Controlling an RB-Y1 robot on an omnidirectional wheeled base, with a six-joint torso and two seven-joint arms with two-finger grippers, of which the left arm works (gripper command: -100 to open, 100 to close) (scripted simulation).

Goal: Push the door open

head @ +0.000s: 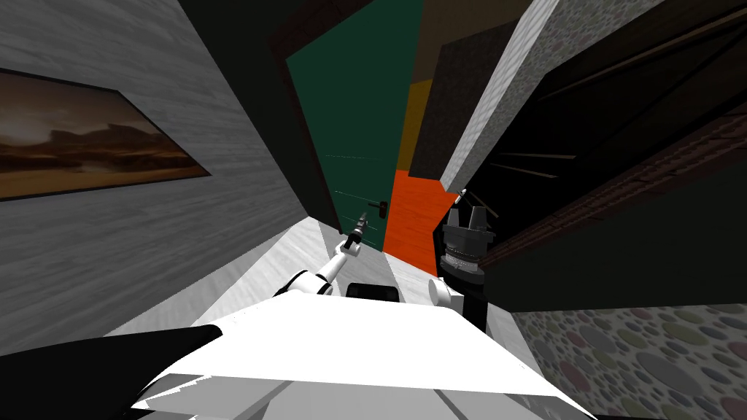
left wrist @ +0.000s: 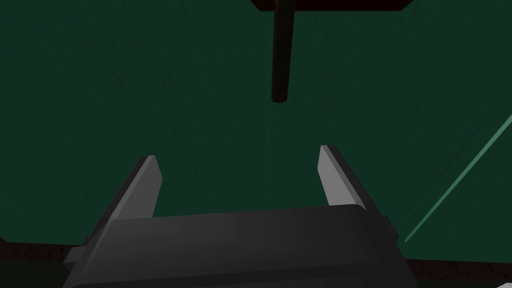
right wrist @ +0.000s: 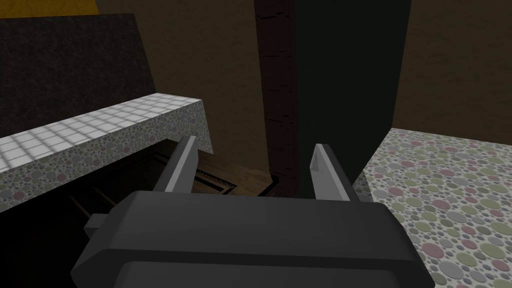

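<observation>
where the head view looks down, the left tool [head: 359, 227] reaches the dark green door [head: 350, 109] near its dark handle [head: 381, 208]; orange floor [head: 412, 219] shows past the door's edge, and the right tool [head: 467, 216] is raised, apart from the door. left wrist view: fingers [left wrist: 149, 182] spread wide, empty, close to the door face. right wrist view: fingers [right wrist: 182, 165] spread, holding nothing.

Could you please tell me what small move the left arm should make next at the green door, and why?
Probably ease the left gripper straight forward against the green door, near the dark handle. The gripper is open and faces the flat panel with the handle just ahead, and I cannot tell whether its tips touch the door yet.
</observation>
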